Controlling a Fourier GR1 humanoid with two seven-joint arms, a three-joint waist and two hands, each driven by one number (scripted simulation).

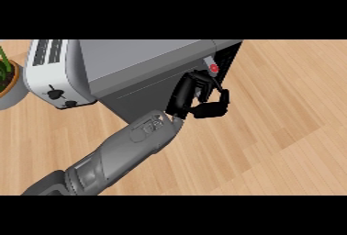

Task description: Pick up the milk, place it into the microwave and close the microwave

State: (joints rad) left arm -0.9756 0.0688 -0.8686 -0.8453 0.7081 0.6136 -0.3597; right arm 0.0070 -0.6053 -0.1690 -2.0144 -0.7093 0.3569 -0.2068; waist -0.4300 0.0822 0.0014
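A single grey forearm comes in from the lower left. Its black left hand (192, 95) is up against the right end of the grey microwave (146, 59). Fingers and thumb are curled round a pale, narrow thing with a red round top, which I take to be the milk (212, 69). The hand hides most of it. The milk's top sits at the edge of the microwave's dark right part (230, 55). The microwave's dark grey front face (139, 94) lies just left of the hand. My right hand does not show.
A white toaster (51, 73) stands against the microwave's left side. A potted plant (7, 75) is at the far left edge. Wooden counter (271, 128) stretches to the right and front of the microwave.
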